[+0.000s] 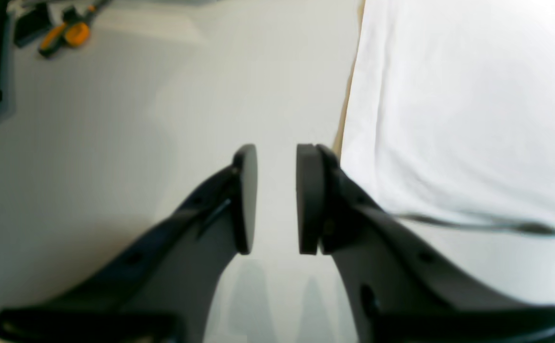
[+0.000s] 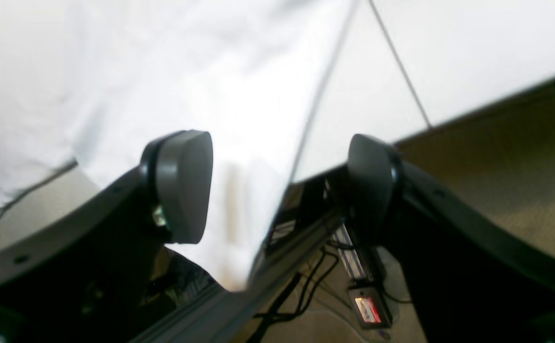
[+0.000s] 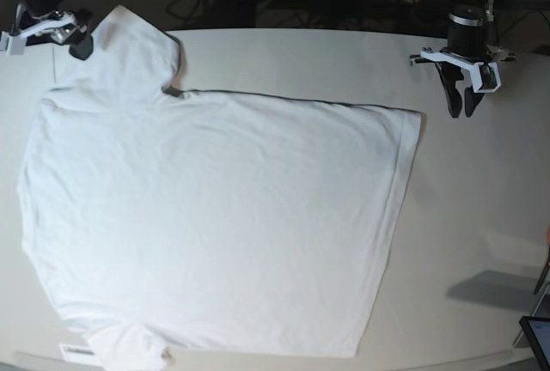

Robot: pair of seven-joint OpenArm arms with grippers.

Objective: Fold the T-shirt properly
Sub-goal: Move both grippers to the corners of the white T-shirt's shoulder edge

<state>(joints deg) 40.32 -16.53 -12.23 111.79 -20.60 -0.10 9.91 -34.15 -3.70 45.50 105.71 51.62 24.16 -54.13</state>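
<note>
Plain white thin cotton T-shirt (image 3: 215, 216) lies flat, long axis left-right; right gripper (image 3: 53, 34), spread wide, sits nearest, at upper-left sleeve; left gripper (image 3: 462, 96), slightly parted, empty, hangs upper right.

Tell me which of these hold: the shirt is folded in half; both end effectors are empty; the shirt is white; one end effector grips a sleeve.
1. The T-shirt is folded in half. False: it lies spread flat on the table.
2. The left end effector and right end effector hold nothing. True.
3. The T-shirt is white. True.
4. One end effector grips a sleeve. False: both stand open, beside the cloth.
</note>
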